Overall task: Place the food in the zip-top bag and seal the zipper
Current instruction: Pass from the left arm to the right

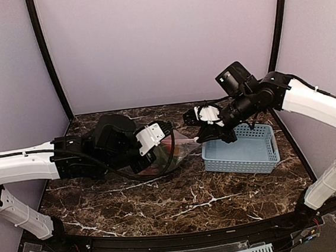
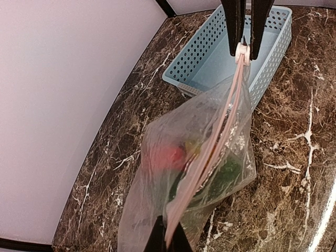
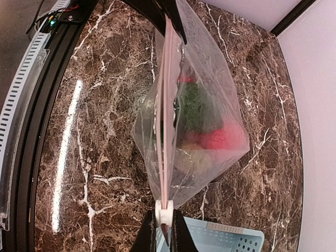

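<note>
The clear zip-top bag hangs stretched between both grippers above the table. It holds the food: a red strawberry and green vegetables show through the plastic, as do the red piece and green piece in the right wrist view. The pinkish zipper runs taut from gripper to gripper, also in the right wrist view. My left gripper is shut on the zipper's left end. My right gripper is shut on the white slider at the zipper's right end, over the basket's edge.
The light-blue slotted basket stands at the right of the table, just beyond the bag's right end; it looks empty. The dark marble table lies under the bag. Walls close the back and both sides.
</note>
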You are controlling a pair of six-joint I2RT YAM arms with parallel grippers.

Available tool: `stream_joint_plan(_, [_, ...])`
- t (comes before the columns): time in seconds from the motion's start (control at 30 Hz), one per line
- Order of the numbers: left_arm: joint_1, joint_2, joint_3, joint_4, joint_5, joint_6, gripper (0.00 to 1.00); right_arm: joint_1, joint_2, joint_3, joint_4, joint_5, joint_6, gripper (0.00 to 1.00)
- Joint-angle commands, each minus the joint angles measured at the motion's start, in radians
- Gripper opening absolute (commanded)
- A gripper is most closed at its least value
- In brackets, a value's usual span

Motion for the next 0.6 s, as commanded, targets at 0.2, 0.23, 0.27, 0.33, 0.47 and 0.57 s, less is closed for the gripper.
stream_joint_plan(0.2, [0.016, -0.061, -0.033, -0.004, -0.013, -0.037, 0.01, -0.035, -0.043, -0.018, -0.053, 0.054, 0.008, 0.02])
stream_joint_plan(0.23, [0.016, -0.060, -0.032, -0.003, -0.011, -0.039, 0.01, -0.035, -0.045, -0.016, -0.055, 0.050, 0.010, 0.02])
stream_joint_plan(0.27, [0.016, -0.059, -0.032, -0.001, -0.008, -0.041, 0.01, -0.036, -0.047, -0.015, -0.058, 0.045, 0.013, 0.02])
stream_joint_plan(0.33, [0.016, -0.057, -0.032, 0.000, -0.007, -0.042, 0.01, -0.036, -0.051, -0.013, -0.066, 0.032, 0.020, 0.04])
stream_joint_plan(0.47, [0.016, -0.055, -0.037, 0.006, -0.002, -0.047, 0.01, -0.043, -0.060, -0.018, -0.080, -0.004, 0.035, 0.22])
stream_joint_plan(0.57, [0.016, -0.056, -0.041, 0.014, 0.000, -0.052, 0.01, -0.056, -0.071, -0.036, -0.082, -0.049, 0.038, 0.41])
